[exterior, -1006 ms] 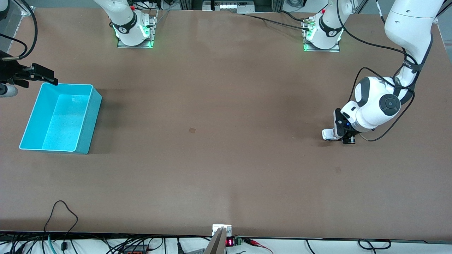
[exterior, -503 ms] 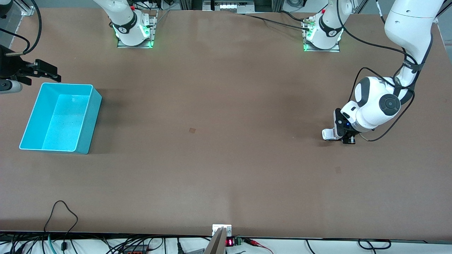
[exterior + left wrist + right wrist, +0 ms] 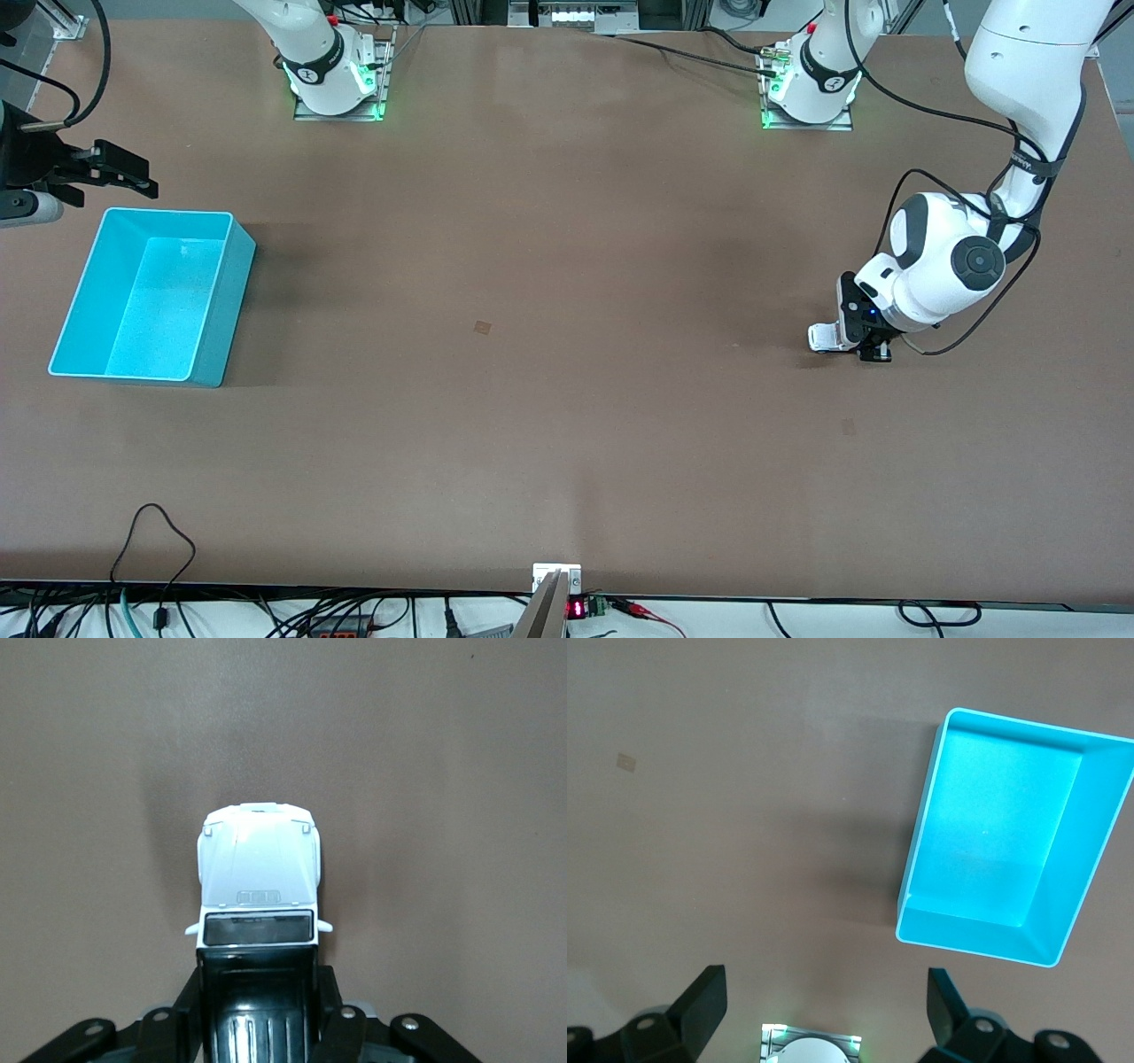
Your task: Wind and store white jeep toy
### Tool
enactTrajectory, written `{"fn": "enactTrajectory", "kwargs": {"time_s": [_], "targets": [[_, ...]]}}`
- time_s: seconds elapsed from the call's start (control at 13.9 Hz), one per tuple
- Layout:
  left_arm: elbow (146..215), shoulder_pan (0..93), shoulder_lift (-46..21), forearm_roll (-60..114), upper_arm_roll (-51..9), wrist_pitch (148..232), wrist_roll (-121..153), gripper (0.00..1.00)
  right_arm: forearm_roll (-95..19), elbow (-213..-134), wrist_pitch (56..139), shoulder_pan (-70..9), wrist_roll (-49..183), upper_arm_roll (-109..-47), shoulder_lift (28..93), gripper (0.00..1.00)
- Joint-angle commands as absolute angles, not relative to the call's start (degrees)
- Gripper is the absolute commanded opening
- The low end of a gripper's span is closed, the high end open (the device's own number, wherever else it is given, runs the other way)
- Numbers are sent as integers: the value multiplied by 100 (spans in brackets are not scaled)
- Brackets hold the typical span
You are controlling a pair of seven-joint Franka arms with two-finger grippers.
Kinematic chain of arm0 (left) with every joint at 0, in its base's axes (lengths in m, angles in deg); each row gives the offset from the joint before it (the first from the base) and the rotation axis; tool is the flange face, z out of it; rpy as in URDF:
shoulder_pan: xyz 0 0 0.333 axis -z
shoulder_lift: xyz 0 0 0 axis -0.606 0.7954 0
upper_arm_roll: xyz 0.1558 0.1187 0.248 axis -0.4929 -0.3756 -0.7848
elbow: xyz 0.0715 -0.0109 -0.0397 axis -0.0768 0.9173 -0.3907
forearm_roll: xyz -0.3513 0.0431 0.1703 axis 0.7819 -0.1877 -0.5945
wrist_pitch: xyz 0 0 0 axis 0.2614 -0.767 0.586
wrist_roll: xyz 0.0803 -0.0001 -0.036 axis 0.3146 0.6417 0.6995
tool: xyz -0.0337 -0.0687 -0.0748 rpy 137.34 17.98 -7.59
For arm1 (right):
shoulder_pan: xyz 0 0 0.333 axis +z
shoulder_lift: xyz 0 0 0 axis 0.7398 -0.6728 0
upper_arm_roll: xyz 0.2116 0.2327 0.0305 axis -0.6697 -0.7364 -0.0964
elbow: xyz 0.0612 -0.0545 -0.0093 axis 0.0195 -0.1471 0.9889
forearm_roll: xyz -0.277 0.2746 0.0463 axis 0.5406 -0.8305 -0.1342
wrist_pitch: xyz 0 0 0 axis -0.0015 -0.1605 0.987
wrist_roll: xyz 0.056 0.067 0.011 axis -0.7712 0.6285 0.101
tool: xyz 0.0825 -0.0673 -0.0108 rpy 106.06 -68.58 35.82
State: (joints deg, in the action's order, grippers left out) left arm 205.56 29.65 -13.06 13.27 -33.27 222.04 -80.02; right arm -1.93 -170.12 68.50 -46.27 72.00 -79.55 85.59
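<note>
Left pincer (image 3: pixel 873 347) clamping the white jeep toy (image 3: pixel 258 875) at frame right, on the surface (image 3: pixel 567 354). Right pincer (image 3: pixel 827 1003) waiting, spread apart, upper left beside empty cyan bin (image 3: pixel 221 292). Storing is not yet done.

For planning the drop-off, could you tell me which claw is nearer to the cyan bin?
Right. The right claw, open, hangs high above the table beside the cyan bin; the left claw grips the white jeep toy at the table's other end.

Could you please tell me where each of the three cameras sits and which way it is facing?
Front view: high across the table, facing both bases; shows both arms, cyan bin.
Left wrist view: looks down at left gripper shut on white jeep toy.
Right wrist view: looks down past open right gripper at the bin.
Shared: the bin, front and right wrist.
</note>
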Motion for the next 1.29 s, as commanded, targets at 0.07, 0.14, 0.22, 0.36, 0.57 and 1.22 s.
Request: {"fn": "enactTrajectory", "kwargs": {"time_s": [0.07, 0.14, 0.22, 0.36, 0.57, 1.22], "targets": [[20529, 2913, -1184, 1218, -3293, 22245, -8103, 15, -134, -17129, 6883, -4552, 7173, -7962, 8693, 100], [20529, 2913, -1167, 1226, -3302, 22245, -8207, 15, -152, -17120, 6866, -4552, 7190, -7962, 8684, 100], [20520, 2913, -1158, 1226, -3302, 22245, -8408, 14, -152, -17120, 6848, -4534, 7216, -7962, 8693, 100], [20511, 2869, -1140, 1235, -3302, 22245, -8472, 14, -143, -17102, 6848, -4517, 7225, -7962, 8693, 100], [20407, 2650, -930, 1235, -3302, 22236, -8507, 14, -134, -17102, 6848, -4517, 7217, -7953, 8684, 100], [20196, 2184, -666, 1226, -3302, 22219, -8849, 14, -125, -17085, 6857, -4402, 7129, -7962, 8684, 100]]}}
